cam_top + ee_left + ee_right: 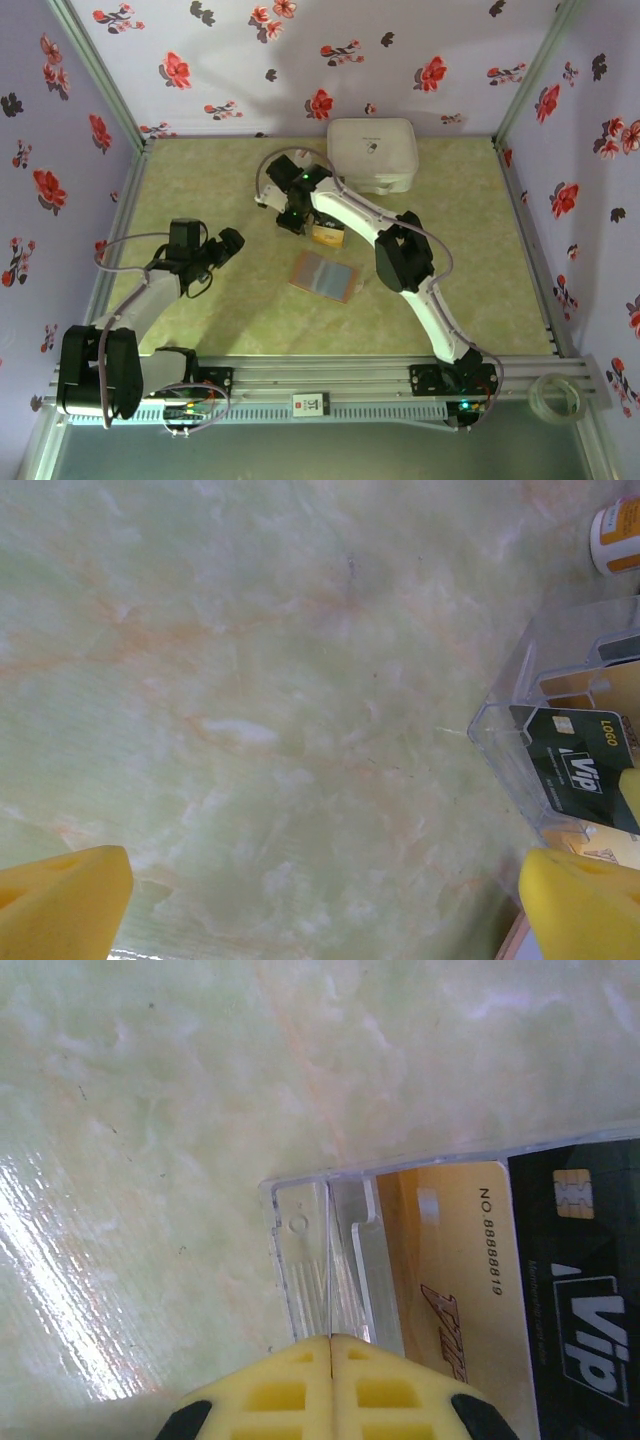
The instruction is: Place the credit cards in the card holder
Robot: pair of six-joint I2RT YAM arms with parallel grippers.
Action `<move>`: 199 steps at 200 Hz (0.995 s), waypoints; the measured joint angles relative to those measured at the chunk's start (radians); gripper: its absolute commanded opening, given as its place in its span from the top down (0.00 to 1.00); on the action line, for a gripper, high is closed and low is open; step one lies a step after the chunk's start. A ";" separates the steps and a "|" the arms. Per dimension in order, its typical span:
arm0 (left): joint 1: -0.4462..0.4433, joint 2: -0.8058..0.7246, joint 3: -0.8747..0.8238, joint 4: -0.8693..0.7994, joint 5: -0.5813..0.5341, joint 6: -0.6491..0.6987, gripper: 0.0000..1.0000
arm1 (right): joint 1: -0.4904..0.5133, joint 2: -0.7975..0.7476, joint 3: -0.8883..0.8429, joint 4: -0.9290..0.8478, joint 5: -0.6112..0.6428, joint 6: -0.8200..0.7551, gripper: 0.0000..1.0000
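The credit cards stand in a clear plastic box (327,234) (560,710) (310,1250) at mid-table: a black VIP card (575,770) (590,1300) and a gold card (450,1260). My right gripper (293,218) (330,1338) is at the box's left end. Its yellow fingers are shut on a thin pale sheet seen edge-on, apparently a card standing in the box. The card holder (323,276) lies open and flat just in front of the box, grey-silver inside up. My left gripper (232,243) (325,880) hovers open over bare table, left of the box.
A big white rounded case (372,153) sits at the back of the table. A small white bottle (618,535) stands beyond the box. Flowered walls close in the left, back and right sides. A metal rail (330,375) runs along the near edge.
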 measured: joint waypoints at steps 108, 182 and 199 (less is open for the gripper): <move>-0.076 0.002 0.117 -0.074 0.032 0.103 0.00 | -0.011 -0.386 -0.323 0.137 -0.032 0.113 1.00; -0.315 0.166 0.229 -0.071 0.021 0.129 0.00 | -0.139 -0.804 -1.027 0.420 -0.089 0.452 1.00; -0.368 0.227 0.268 -0.069 0.009 0.135 0.00 | -0.163 -0.897 -1.135 0.475 -0.100 0.536 1.00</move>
